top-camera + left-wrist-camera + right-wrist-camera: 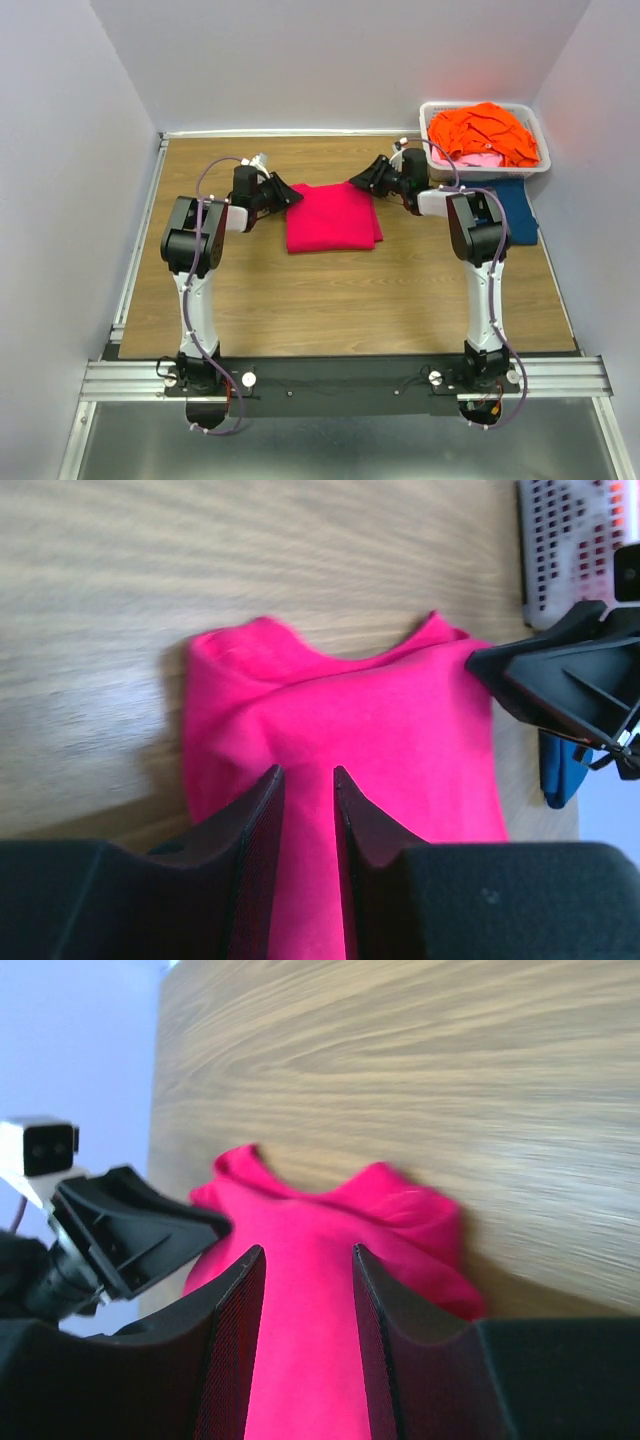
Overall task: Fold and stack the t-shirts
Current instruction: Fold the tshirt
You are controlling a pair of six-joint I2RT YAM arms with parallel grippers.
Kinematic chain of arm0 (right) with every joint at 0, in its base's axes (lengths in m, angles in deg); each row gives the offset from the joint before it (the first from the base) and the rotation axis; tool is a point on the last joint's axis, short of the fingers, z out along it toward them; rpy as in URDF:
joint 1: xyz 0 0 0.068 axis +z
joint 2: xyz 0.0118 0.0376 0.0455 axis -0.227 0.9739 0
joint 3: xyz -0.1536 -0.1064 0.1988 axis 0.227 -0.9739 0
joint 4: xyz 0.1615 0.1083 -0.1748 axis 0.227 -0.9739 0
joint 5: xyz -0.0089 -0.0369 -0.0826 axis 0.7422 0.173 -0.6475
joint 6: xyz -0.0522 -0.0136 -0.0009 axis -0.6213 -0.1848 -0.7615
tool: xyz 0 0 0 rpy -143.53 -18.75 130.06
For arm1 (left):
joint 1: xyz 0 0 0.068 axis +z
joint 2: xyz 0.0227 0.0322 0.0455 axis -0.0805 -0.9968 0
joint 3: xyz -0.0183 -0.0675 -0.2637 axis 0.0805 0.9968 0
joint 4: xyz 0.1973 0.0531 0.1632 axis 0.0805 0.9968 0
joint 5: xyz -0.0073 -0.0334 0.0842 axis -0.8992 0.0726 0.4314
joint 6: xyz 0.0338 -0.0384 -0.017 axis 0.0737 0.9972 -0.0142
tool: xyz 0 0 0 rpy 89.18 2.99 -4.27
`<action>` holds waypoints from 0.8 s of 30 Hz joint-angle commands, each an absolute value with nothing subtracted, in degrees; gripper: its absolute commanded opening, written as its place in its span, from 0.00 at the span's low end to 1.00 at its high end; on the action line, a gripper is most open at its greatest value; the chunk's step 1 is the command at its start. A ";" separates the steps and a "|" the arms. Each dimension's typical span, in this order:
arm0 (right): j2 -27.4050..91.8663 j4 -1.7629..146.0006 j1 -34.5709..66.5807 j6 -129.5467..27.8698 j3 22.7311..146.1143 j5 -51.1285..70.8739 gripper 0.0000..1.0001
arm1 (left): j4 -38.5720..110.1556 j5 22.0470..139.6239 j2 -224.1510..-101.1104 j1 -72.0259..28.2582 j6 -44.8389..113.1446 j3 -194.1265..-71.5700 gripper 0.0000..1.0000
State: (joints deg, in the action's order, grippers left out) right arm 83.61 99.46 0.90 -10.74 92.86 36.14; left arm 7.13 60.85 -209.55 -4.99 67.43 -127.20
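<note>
A bright magenta-pink t-shirt [333, 217] lies folded into a rough rectangle on the wooden table, mid-way between the arms. My left gripper [291, 195] hovers at its far left corner and my right gripper [362, 179] at its far right corner. In the left wrist view the left gripper [306, 775] has its jaws a narrow gap apart over the pink cloth [400, 730], clamping nothing. The right gripper [305, 1252] stands wider apart over the same shirt [310, 1340], also empty. Orange t-shirts [485, 130] fill the basket, with pale pink cloth [484, 160] under them. A dark blue t-shirt [518, 208] lies beside the right arm, partly hidden.
The white plastic basket [470, 104] stands at the back right corner, against the wall. Walls close in the table at the back and both sides. A metal rail [135, 250] runs along the left edge. Bare wood [340, 300] lies in front of the pink shirt.
</note>
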 commanded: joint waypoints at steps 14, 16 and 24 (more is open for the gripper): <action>62.96 115.91 -0.20 -2.31 68.22 45.47 0.48 | 8.27 58.69 -185.68 -8.56 66.87 -113.34 0.47; 62.16 118.41 0.94 -1.14 63.92 47.83 0.48 | 8.71 58.08 -184.26 -10.14 66.43 -109.31 0.44; 69.25 123.60 1.56 -0.96 54.67 51.98 0.48 | 7.32 60.79 -185.74 -12.62 68.97 -97.61 0.39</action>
State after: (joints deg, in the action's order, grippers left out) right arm 63.31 118.91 1.99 -2.02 57.61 48.21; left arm 7.24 58.66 -183.62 -14.10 67.98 -102.13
